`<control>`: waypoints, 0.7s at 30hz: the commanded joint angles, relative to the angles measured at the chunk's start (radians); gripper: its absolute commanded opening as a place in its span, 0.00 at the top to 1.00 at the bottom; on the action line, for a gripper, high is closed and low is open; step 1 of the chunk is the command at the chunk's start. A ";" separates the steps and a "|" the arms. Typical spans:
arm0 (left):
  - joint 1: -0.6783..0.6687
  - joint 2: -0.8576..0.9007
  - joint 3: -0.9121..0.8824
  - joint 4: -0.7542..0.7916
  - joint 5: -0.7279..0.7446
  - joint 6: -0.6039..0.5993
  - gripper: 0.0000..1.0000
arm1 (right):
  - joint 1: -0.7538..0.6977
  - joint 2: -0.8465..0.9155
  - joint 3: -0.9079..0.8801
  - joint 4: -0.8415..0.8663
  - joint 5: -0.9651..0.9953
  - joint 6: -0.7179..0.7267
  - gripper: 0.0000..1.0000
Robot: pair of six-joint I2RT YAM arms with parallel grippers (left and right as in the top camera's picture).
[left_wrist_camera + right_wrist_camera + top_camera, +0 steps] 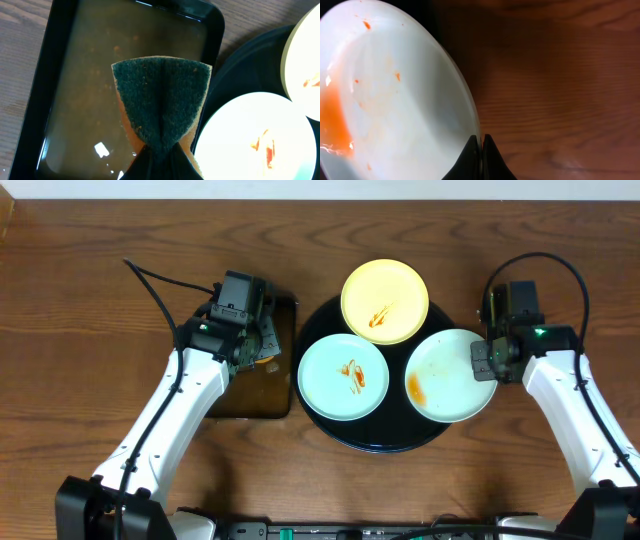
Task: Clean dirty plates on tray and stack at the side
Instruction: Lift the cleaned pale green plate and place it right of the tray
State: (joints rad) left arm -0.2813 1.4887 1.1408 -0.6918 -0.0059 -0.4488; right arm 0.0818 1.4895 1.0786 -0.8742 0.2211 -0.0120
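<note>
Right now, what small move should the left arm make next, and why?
Probably carry the green-faced orange sponge, clamped in the left gripper over the rectangular black tray of brownish liquid, across to the pale plate with the orange smear; the right gripper pinches that plate's rim, shifting it on the round black tray.

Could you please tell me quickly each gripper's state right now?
Left gripper: closed, holding the sponge.
Right gripper: closed on the rim of the white plate.
</note>
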 commanded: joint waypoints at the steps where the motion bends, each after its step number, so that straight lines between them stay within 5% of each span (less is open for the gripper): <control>1: 0.002 -0.006 -0.010 0.000 -0.002 -0.009 0.92 | 0.046 -0.024 0.006 0.031 0.131 0.049 0.99; 16: 0.002 -0.006 -0.010 0.000 -0.002 -0.009 0.92 | 0.241 -0.193 0.007 0.107 0.183 -0.085 0.99; 21: 0.002 -0.006 -0.010 0.000 -0.002 -0.009 0.92 | 0.294 -0.201 0.007 0.113 0.381 -0.094 0.99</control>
State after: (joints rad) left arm -0.2813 1.4887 1.1408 -0.6918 -0.0055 -0.4488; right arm 0.3370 1.3003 1.0786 -0.7689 0.4339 -0.0795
